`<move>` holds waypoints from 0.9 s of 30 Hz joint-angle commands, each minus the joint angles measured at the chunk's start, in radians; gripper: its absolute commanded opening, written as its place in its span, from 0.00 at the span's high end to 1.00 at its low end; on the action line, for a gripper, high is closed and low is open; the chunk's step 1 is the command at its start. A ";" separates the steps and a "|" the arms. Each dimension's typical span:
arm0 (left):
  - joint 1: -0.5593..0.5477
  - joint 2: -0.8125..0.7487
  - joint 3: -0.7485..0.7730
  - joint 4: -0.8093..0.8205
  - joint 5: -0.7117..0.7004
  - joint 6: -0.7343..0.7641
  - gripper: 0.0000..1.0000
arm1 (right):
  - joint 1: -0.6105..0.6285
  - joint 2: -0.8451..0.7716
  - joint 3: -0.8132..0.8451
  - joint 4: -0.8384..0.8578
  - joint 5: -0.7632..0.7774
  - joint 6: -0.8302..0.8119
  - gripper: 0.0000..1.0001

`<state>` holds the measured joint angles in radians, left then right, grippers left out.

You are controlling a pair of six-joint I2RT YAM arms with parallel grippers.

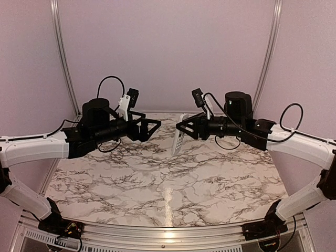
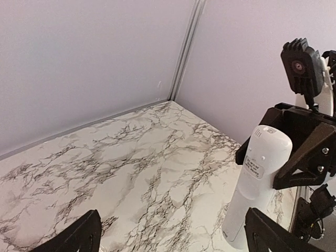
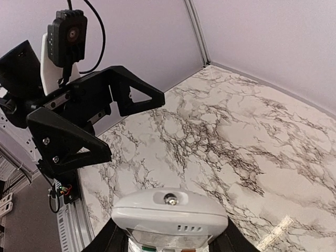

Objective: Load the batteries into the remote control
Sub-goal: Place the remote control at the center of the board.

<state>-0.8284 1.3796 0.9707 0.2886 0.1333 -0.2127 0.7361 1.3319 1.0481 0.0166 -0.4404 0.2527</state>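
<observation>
The remote control [image 1: 179, 135] is a slim white bar held upright above the back middle of the marble table [image 1: 157, 178]. My right gripper [image 1: 182, 127] is shut on it near its upper end. In the right wrist view its rounded top end [image 3: 169, 212] fills the space between my black fingers [image 3: 107, 239]. The left wrist view shows its plain white back with a small label [image 2: 260, 178]. My left gripper [image 1: 156, 126] hangs open a short way to the left of the remote, level with it and touching nothing. The batteries are out of view.
Both arms reach in from the sides, well above the marble top. Lilac walls with aluminium corner posts [image 1: 62, 52] close the back and sides. Loose black cables [image 1: 107, 81] loop off each wrist. A metal rail [image 1: 168, 231] runs along the near edge.
</observation>
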 commanded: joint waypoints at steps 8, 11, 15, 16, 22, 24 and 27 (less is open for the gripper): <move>0.021 0.082 0.004 -0.169 -0.339 -0.160 0.01 | -0.012 0.341 0.283 -0.593 0.263 -0.091 1.00; 0.032 0.076 -0.026 -0.154 -0.341 -0.177 0.01 | -0.016 0.422 0.345 -0.668 0.269 -0.105 1.00; 0.041 0.074 -0.061 -0.142 -0.338 -0.214 0.01 | -0.018 0.504 0.384 -0.701 0.247 -0.109 1.00; 0.042 0.075 -0.072 -0.132 -0.331 -0.222 0.01 | -0.018 0.525 0.393 -0.713 0.244 -0.111 1.00; 0.043 0.075 -0.139 -0.066 -0.287 -0.253 0.01 | -0.029 0.645 0.455 -0.759 0.199 -0.115 0.93; 0.044 0.073 -0.156 -0.046 -0.276 -0.260 0.01 | -0.029 0.685 0.496 -0.793 0.211 -0.122 0.91; 0.045 0.072 -0.177 -0.022 -0.265 -0.273 0.01 | -0.028 0.728 0.553 -0.823 0.234 -0.121 0.83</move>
<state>-0.7887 1.4593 0.8196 0.1989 -0.1574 -0.4591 0.7120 2.0018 1.5314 -0.7444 -0.2337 0.1463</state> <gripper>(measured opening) 0.989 0.455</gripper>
